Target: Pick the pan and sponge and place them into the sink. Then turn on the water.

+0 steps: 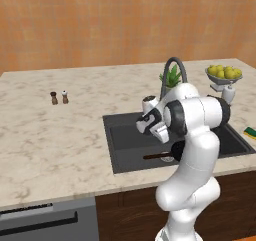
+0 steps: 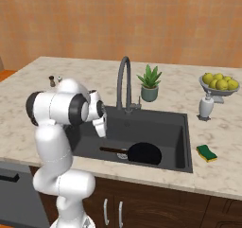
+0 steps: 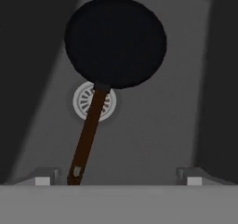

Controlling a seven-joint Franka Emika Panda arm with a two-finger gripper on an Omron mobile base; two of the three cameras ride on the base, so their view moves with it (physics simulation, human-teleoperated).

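**Fingers apart above the pan in the sink**

Fingers (image 3: 116,179) of our gripper stand wide apart, clamped on nothing, over the sink (image 2: 182,127). In our hand view the pan (image 3: 116,42) lies on the basin floor past the tips, its brown handle running back toward our left finger (image 3: 42,176) and crossing the round drain (image 3: 109,108). From our right base view, going left to right, we see the pan (image 2: 144,153) flat in the basin, then the sponge (image 2: 206,153) on the worktop (image 2: 212,175) just beside the sink's right rim.
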